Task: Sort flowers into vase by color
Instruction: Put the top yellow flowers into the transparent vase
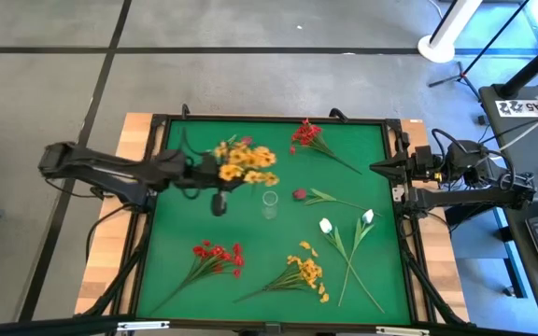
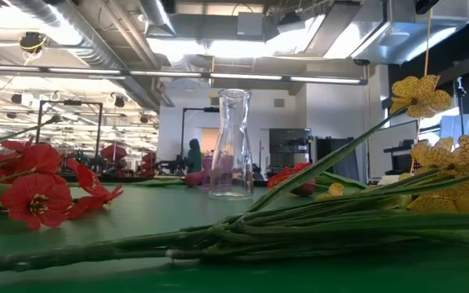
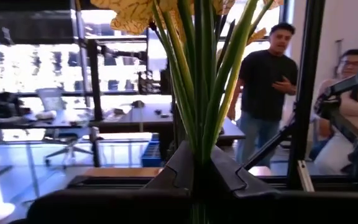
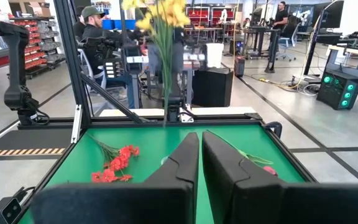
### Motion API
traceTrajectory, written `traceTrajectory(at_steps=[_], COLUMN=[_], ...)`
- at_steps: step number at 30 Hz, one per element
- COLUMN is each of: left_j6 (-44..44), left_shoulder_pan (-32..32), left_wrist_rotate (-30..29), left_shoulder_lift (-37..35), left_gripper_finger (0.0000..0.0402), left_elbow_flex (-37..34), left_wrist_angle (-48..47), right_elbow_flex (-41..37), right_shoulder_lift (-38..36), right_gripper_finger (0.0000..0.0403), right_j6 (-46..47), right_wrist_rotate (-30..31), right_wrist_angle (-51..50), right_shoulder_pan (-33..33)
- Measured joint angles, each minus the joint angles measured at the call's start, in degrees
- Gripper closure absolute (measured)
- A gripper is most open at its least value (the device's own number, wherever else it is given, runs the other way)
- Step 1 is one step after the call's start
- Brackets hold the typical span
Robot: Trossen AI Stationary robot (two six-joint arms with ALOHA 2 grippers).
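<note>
A clear glass vase (image 1: 269, 203) (image 2: 233, 146) stands upright near the middle of the green table. Just left of it my left gripper (image 1: 211, 174) (image 3: 201, 155) is shut on a bunch of yellow-orange flowers (image 1: 246, 161) (image 4: 160, 15). Flat on the table lie red flowers (image 1: 306, 135) at the far side, more red flowers (image 1: 218, 254) and another yellow bunch (image 1: 302, 273) near the front, two white tulip buds (image 1: 325, 226) and a maroon bud (image 1: 299, 194). My right gripper (image 1: 376, 168) (image 4: 201, 146) waits shut at the right edge, holding nothing. My left gripper pinches the bunch's green stems (image 3: 201, 134) together between its two fingers (image 3: 179, 168), low on the stems. The fingers come level from the table's left side and lie across the stems. The bunch stands upright with its blooms (image 4: 157, 12) on top, lifted clear of the table.
A black frame (image 1: 157, 119) rims the green table, with upright posts (image 4: 70, 68) at the corners. People (image 3: 266, 81) stand and sit beyond the table's right side, another person (image 4: 95, 37) beyond its left. Open green surface lies around the vase.
</note>
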Motion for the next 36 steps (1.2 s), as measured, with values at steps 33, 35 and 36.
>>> traceTrajectory(at_steps=[33, 35, 36], left_j6=[-6.78, -7.85, -8.33], left_shoulder_pan=[5.48, 5.48, 5.48], left_wrist_rotate=[8.09, 8.03, 8.03], left_shoulder_lift=[20.33, 20.33, 20.33], left_gripper_finger=[0.0388, 0.0388, 0.0388], left_elbow_flex=[0.0, 0.0, 0.0], left_wrist_angle=[12.02, 9.61, 8.93], right_elbow_flex=[0.0, 0.0, 0.0], right_shoulder_lift=[0.01, 0.0, 0.0], right_gripper_finger=[0.038, 0.038, 0.038], right_j6=[0.0, 0.01, 0.0], right_wrist_rotate=[0.0, 0.0, 0.0], right_wrist_angle=[0.0, -0.02, 0.0], right_shoulder_pan=[0.01, 0.0, 0.0])
